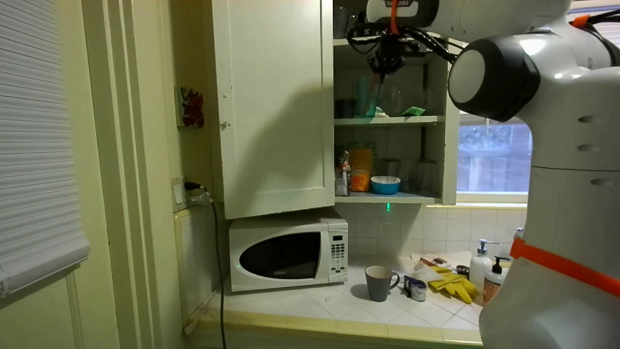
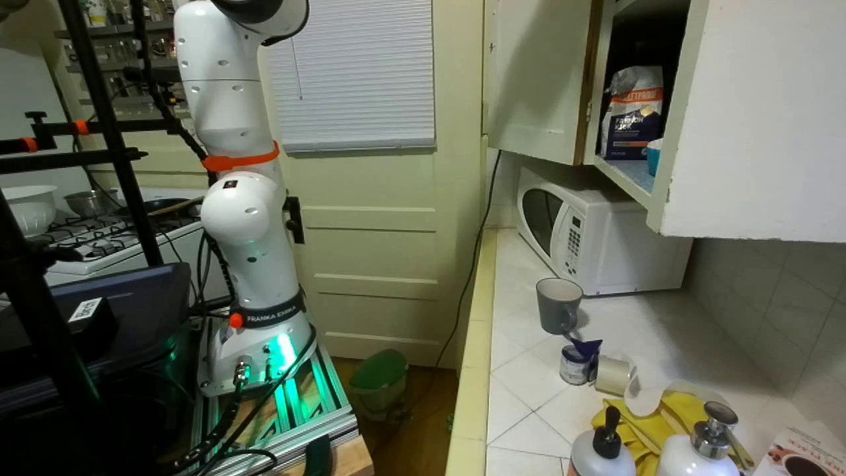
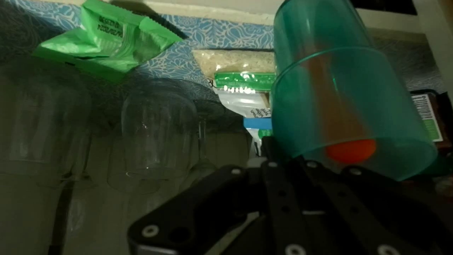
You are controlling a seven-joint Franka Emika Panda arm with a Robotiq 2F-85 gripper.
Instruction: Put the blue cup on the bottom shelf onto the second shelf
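Teal cup (image 3: 348,94), rim in the gripper (image 3: 286,156)

The arm (image 2: 228,106) is all smooth white, thick rounded lengths marked with shallow oval recesses (image 1: 589,119). From over here I can read FRANKA EMIKA on its black collar (image 2: 268,316), a round orange-red button (image 2: 236,320) beside the lettering and green light (image 2: 284,347) glowing on the base (image 2: 221,363). An orange band (image 2: 241,160) rings it higher up. One joint has a pale grey disc (image 1: 472,80) set in a black housing (image 1: 513,72). Black cables (image 1: 438,48) run towards the claw (image 3: 283,152), black too, with pale screws (image 3: 150,231).
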